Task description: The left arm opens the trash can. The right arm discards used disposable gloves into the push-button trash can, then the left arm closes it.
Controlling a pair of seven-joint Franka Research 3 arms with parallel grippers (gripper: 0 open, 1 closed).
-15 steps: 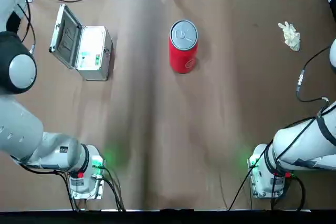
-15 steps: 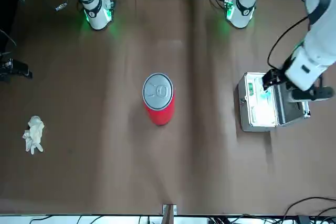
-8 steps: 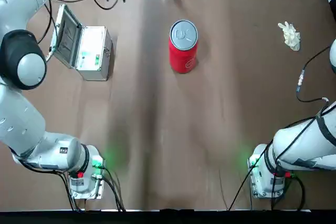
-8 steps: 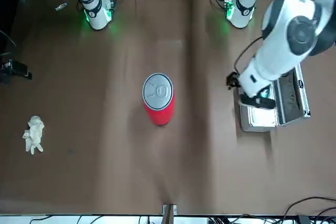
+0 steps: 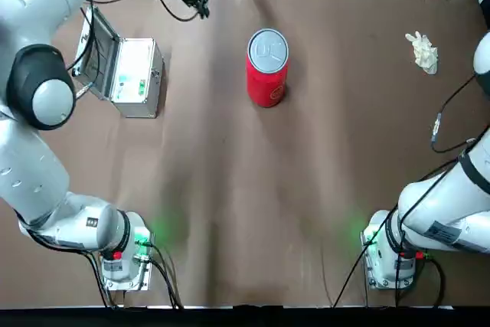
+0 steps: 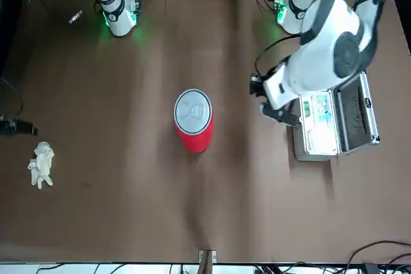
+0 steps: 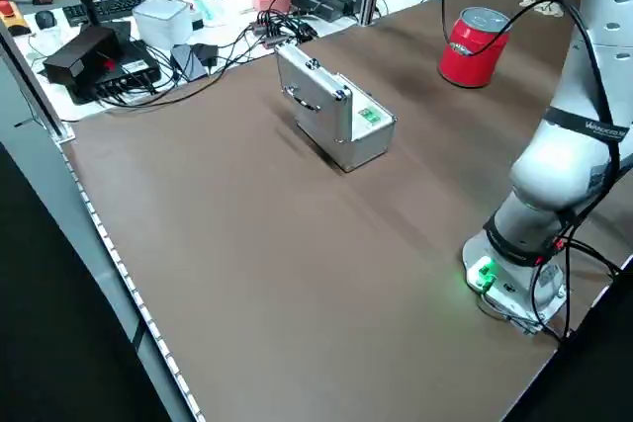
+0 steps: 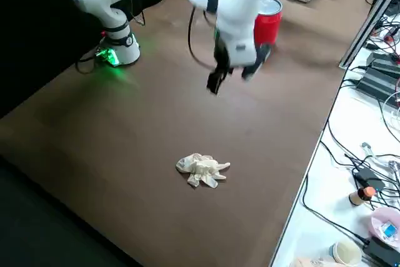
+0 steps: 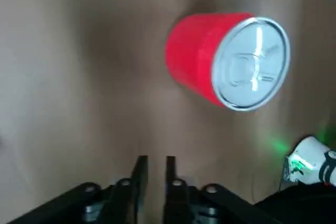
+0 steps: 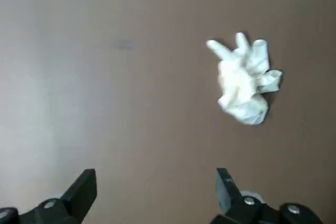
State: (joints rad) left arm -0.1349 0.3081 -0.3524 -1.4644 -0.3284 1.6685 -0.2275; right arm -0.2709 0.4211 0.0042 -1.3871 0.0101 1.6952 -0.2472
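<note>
At the far left of the brown counter point(image 5: 230, 189) a silver case point(image 5: 126, 74) sits with its lid propped open, and the left arm point(image 6: 334, 43) reaches out above the space between that case and the bin point(image 5: 267, 67). The left pincer point(image 9: 155, 174) hangs in the air with its two fingers drawn almost together, only a narrow slit between them, and nothing held. The bin stands upright near the middle of the counter toward the far edge, lid point(image 6: 192, 110) closed with the curved mark facing up; it is well apart from the left pincer, off to that pincer's right as seen from overhead, and nothing touches it. Farther right, the gloves point(image 5: 423, 51) lie in a crumpled cream bundle on the bare counter near the far right corner, well apart from the bin. The right pincer point(image 10: 155, 192) hovers above the counter close to them, its fingers spread wide and empty; in the right wrist view the gloves point(image 10: 244, 85) lie ahead of the fingers, clear of both tips and not between them.
</note>
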